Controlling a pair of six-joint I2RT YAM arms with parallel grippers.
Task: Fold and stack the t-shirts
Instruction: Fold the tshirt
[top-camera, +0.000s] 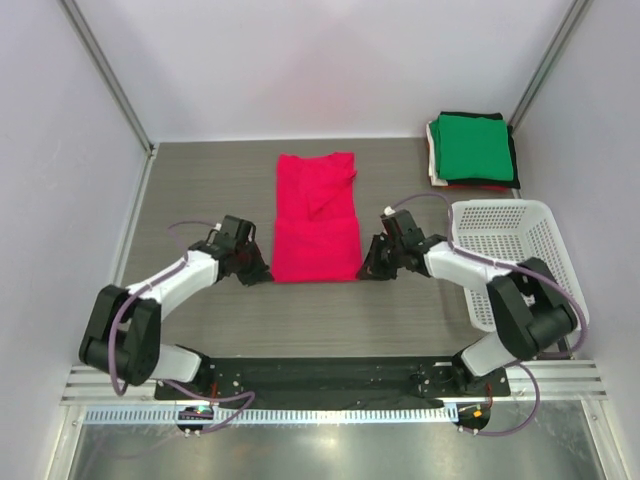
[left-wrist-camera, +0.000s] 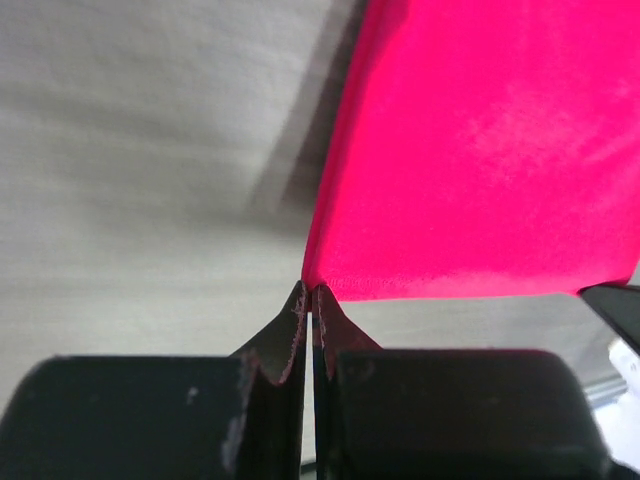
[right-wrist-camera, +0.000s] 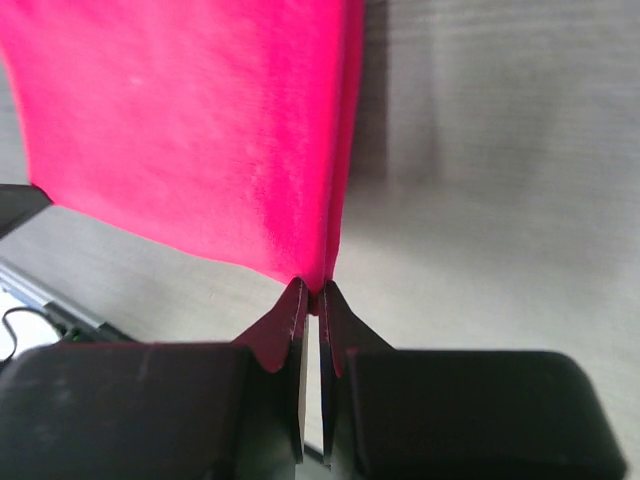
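Note:
A bright red-pink t-shirt lies lengthwise on the table, folded into a long strip with a sleeve flap on top near its far end. My left gripper is shut on the shirt's near left corner. My right gripper is shut on the shirt's near right corner. Both corners are pinched at the fingertips, and the cloth rises from them in the wrist views. A stack of folded t-shirts, green on top over black, white and red, sits at the far right.
A white plastic mesh basket stands at the right, close beside my right arm. The table is grey wood grain, with white walls behind and at both sides.

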